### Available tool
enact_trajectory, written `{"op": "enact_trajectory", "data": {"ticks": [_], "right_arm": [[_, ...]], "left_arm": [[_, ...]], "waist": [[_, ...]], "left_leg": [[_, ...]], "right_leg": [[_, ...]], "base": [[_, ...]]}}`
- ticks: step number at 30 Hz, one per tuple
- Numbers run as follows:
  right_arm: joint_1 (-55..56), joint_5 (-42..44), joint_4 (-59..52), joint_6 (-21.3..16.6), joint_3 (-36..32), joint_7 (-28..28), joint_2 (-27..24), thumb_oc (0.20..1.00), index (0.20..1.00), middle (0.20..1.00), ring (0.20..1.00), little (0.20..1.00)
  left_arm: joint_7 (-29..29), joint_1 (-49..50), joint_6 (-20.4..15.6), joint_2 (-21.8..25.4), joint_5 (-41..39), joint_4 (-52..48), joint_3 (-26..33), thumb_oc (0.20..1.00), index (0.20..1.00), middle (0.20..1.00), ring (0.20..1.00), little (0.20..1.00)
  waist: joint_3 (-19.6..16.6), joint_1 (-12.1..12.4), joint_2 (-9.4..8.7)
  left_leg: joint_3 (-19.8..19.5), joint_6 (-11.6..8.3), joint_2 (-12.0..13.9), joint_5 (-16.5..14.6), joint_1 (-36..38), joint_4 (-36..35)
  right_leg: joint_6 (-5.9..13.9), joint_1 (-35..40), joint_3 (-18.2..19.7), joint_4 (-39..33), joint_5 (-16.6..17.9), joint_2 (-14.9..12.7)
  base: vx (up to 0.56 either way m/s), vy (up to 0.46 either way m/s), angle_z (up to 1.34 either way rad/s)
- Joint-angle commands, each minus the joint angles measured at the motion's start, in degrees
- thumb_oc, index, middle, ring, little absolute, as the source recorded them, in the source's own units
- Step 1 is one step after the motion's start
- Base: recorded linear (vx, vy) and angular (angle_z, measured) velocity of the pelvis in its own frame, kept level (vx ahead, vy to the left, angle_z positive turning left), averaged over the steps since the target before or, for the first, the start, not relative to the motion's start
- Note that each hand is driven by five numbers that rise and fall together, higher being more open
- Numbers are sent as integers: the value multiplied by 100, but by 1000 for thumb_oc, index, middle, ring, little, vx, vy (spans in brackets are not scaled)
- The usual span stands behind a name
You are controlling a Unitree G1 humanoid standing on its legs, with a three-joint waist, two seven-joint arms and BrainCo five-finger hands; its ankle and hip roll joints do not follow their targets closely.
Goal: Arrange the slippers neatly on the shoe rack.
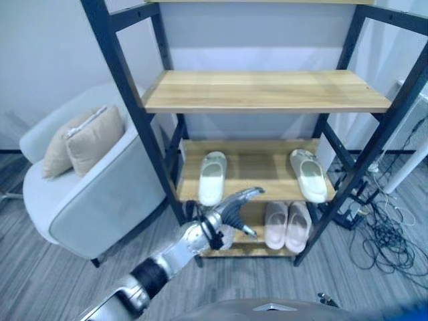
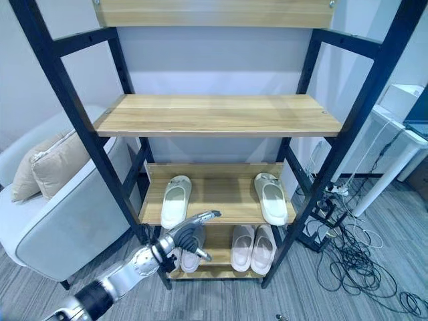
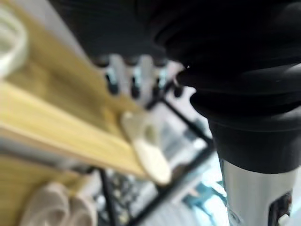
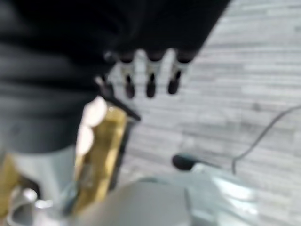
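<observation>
On the shoe rack's (image 1: 127, 93) second-lowest shelf (image 1: 257, 164) lie two pale white-green slippers, far apart: one at the left (image 1: 212, 177), one at the right (image 1: 309, 175), which also shows as the right slipper (image 3: 148, 146) in the left wrist view. A pink pair (image 1: 286, 225) stands side by side on the bottom shelf. Another pinkish slipper (image 2: 190, 259) lies at the bottom shelf's left, partly hidden. My left hand (image 1: 231, 212) hovers open before the shelf's front edge, just below the left slipper, holding nothing. My right hand (image 4: 150, 75) hangs open over the floor.
A grey armchair (image 1: 100, 207) with two beige cushions (image 1: 87, 140) stands close to the rack's left side. Loose cables (image 1: 394, 244) and a power strip lie on the floor to the right. A bare wooden shelf (image 1: 267, 90) sits above.
</observation>
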Motion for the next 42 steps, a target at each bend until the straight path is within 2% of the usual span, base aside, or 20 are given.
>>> {"op": "enact_trajectory", "data": {"ticks": [1, 2, 6, 12, 15, 17, 23, 28, 34, 36, 42], "right_arm": [[-461, -215, -54, -67, -14, -269, -341, 1000, 1000, 1000, 1000, 1000], [-452, -251, 30, -28, -21, -329, -386, 1000, 1000, 1000, 1000, 1000], [-443, -380, 80, -34, 61, -346, -484, 1000, 1000, 1000, 1000, 1000], [-548, -427, 113, -119, 7, -447, -619, 1000, 1000, 1000, 1000, 1000], [-562, -500, 91, -140, 42, -493, -632, 1000, 1000, 1000, 1000, 1000], [-585, -928, 81, -126, 296, -572, -655, 1000, 1000, 1000, 1000, 1000], [-700, -1024, 380, -120, 382, -602, -577, 1000, 1000, 1000, 1000, 1000], [-741, -999, 476, -138, 402, -642, -589, 1000, 1000, 1000, 1000, 1000], [-819, -1043, 570, -142, 445, -688, -636, 1000, 1000, 1000, 1000, 1000], [-1012, -956, 559, -182, 481, -679, -717, 1000, 1000, 1000, 1000, 1000], [-1000, -783, 529, -226, 442, -683, -750, 1000, 1000, 1000, 1000, 1000]], "left_arm": [[673, -1027, -24, -323, 39, 320, 185, 1000, 1000, 1000, 1000, 1000], [858, -1246, 69, -529, -295, 790, 304, 1000, 1000, 1000, 1000, 1000], [1201, -1791, 221, -566, -279, 1671, 353, 1000, 1000, 1000, 1000, 1000], [1597, -2610, 469, -20, 535, 1861, 326, 1000, 1000, 1000, 1000, 1000], [1712, -2706, 513, 109, 533, 2032, 439, 1000, 1000, 1000, 1000, 1000], [1933, -2779, 571, 252, 419, 2339, 656, 1000, 1000, 1000, 1000, 1000], [2085, -2657, 639, 426, 612, 2424, 748, 1000, 1000, 1000, 1000, 1000], [2209, -2846, 690, 355, 556, 3023, 710, 1000, 1000, 1000, 1000, 1000], [2187, -2967, 690, 581, 562, 3149, 678, 1000, 1000, 1000, 1000, 1000], [2152, -3326, 804, 750, 771, 3600, 405, 1000, 1000, 1000, 1000, 1000], [2170, -3836, 809, 966, 613, 3877, 342, 1000, 1000, 1000, 1000, 1000]], "waist": [[593, -119, 489], [575, -177, 545], [600, -296, 595], [635, -282, 685], [654, -271, 685], [688, -260, 673], [749, -237, 664], [753, -232, 669], [722, -207, 652], [849, -237, 633], [955, -231, 576]], "left_leg": [[10, 27, -9, -347, -50, 87], [58, 20, 7, -344, -73, 87], [127, -17, 45, -310, -87, 87], [147, -52, 112, -232, -327, 87], [144, -63, 130, -205, -385, 87], [146, -73, 138, -178, -432, 87], [140, -86, 158, -145, -460, 87], [111, -94, 175, -136, -495, 87], [103, -90, 159, -125, -649, 87], [108, -90, 168, -67, -855, 87], [105, -91, 216, 22, -1143, 87]], "right_leg": [[271, -18, 73, 66, -311, -91], [269, -72, 118, 66, -305, -84], [268, -124, 184, 66, -294, -56], [287, -390, 199, 66, -257, -10], [283, -441, 189, 66, -255, 8], [271, -484, 180, 66, -257, 24], [243, -505, 186, 66, -262, 45], [246, -525, 154, 66, -244, 53], [266, -699, 153, 66, -201, 41], [272, -940, 204, 68, -114, 42], [267, -1249, 240, 102, -40, 67]], "base": [[25, -1, -19], [53, -8, -20], [38, -33, -17], [-4, -23, -7], [-6, -20, -1], [-13, -41, 0], [-2, -11, -3], [0, 0, 0], [0, 0, 0], [-77, 6, 2], [-29, -12, -3]]}}
